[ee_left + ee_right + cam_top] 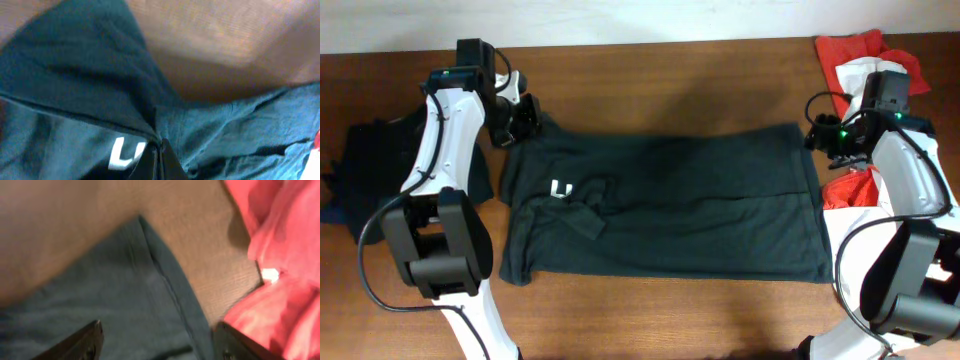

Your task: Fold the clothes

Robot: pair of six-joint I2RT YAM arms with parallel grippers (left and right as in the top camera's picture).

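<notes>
A large black T-shirt (660, 205) lies folded in half across the table, white lettering (560, 188) showing near its left end. My left gripper (520, 122) is at the shirt's top left corner; in the left wrist view its jaws (161, 157) are shut on a ridge of the black fabric (90, 75). My right gripper (820, 138) is open above the shirt's top right corner; its fingers (157, 340) straddle the hem (165, 280) without touching.
A pile of red and white garments (865, 55) lies at the back right, with red cloth (280, 255) next to my right fingers. Dark garments (365, 165) are heaped at the left edge. Bare wooden table (660, 85) lies behind the shirt.
</notes>
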